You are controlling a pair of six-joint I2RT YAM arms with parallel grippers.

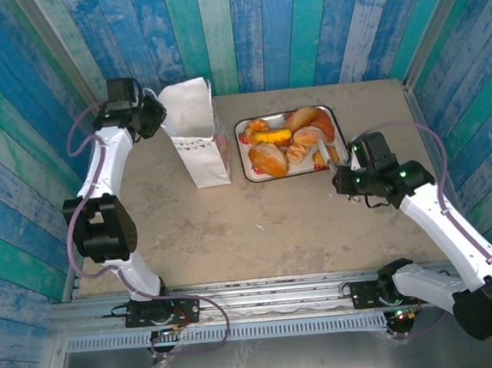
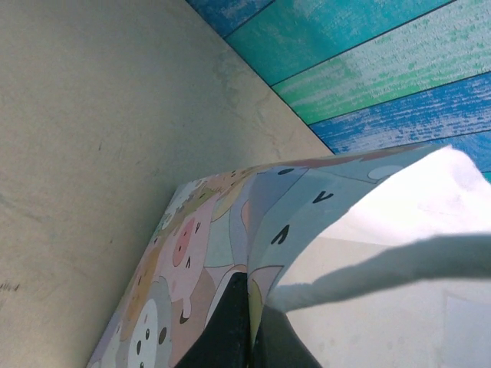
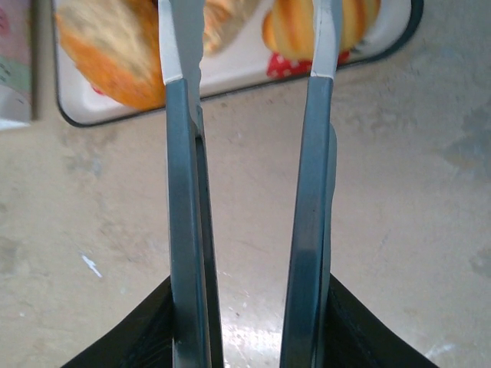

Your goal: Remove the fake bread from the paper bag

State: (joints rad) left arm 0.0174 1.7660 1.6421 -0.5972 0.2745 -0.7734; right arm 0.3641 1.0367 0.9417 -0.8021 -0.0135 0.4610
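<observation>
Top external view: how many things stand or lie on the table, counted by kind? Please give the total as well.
fake bread: about 8 (pieces overlap, so the count is not exact)
tray: 1
paper bag: 1
Total: about 10

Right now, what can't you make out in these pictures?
- Inside of the paper bag: top view, its own walls hide it; left wrist view, glare washes it out.
- Count of fake bread: top view, pieces overlap on the tray.
- Most of the tray: right wrist view, cut off by the top edge.
</observation>
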